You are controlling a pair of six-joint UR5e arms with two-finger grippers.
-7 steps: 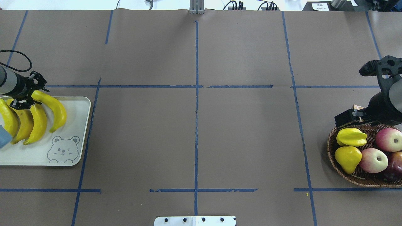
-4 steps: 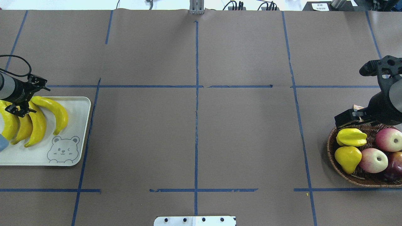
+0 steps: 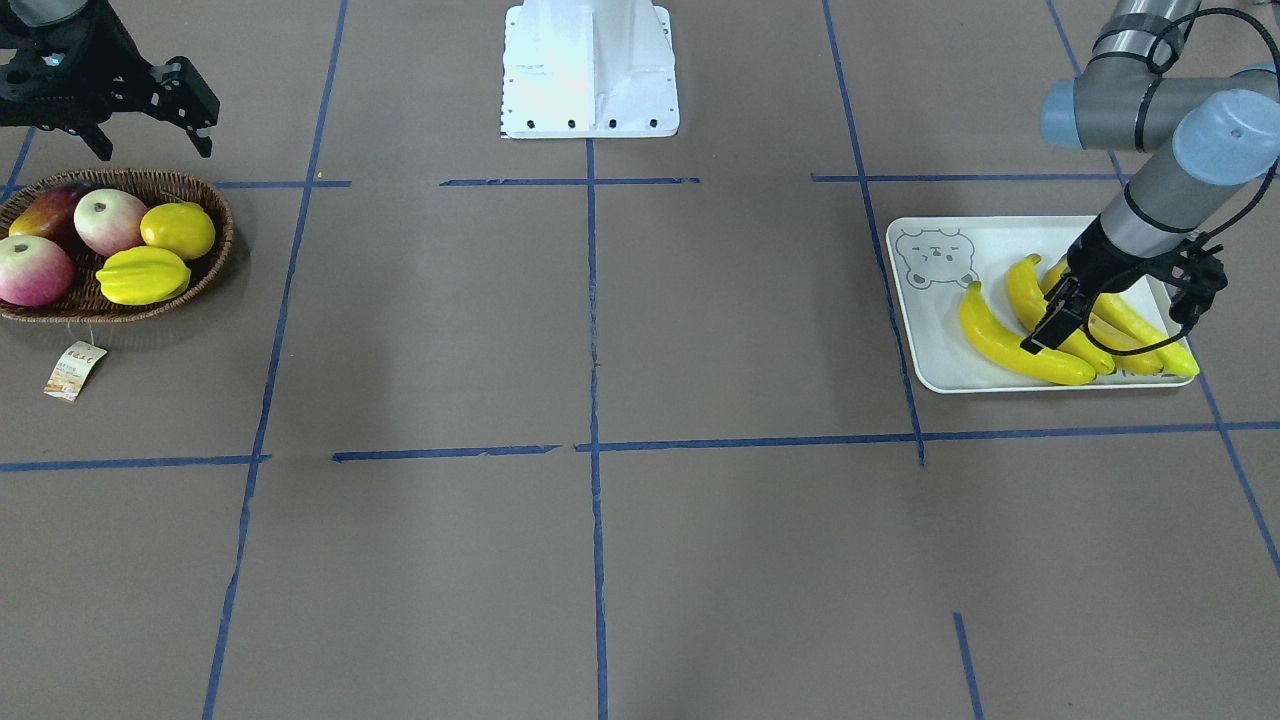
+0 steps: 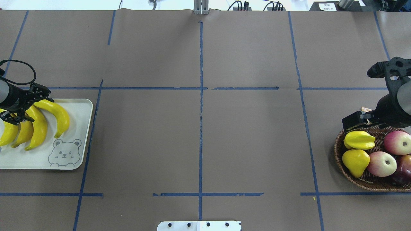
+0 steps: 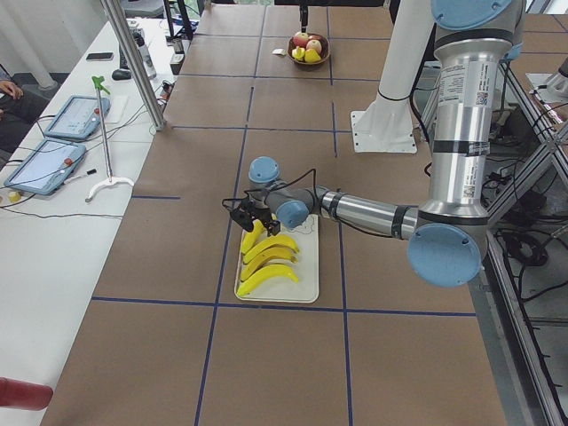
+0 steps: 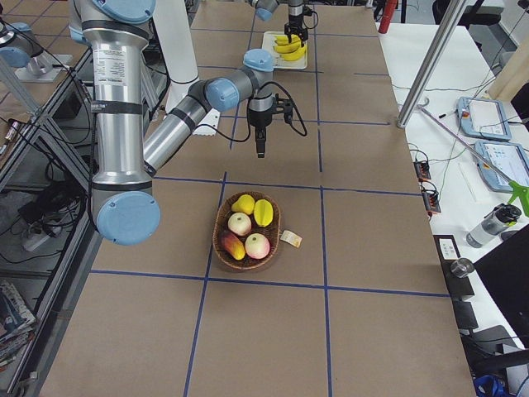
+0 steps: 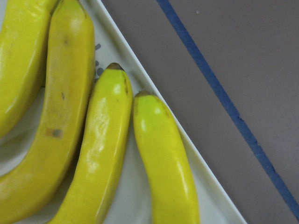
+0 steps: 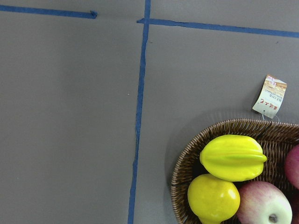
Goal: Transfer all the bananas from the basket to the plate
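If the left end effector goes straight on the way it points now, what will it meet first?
Probably the bananas on the plate, directly below the left end effector; its height is unclear.

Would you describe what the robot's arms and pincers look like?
The left arm and right arm are silver tubes with pale blue joint caps and white labels. A black cable loops at each wrist. The left pincer and right pincer are black, two-fingered.

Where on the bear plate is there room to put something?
The plate is bare around the bear drawing and along the edge beside it. It is crowded at the other end, where four bananas lie side by side under the left gripper.
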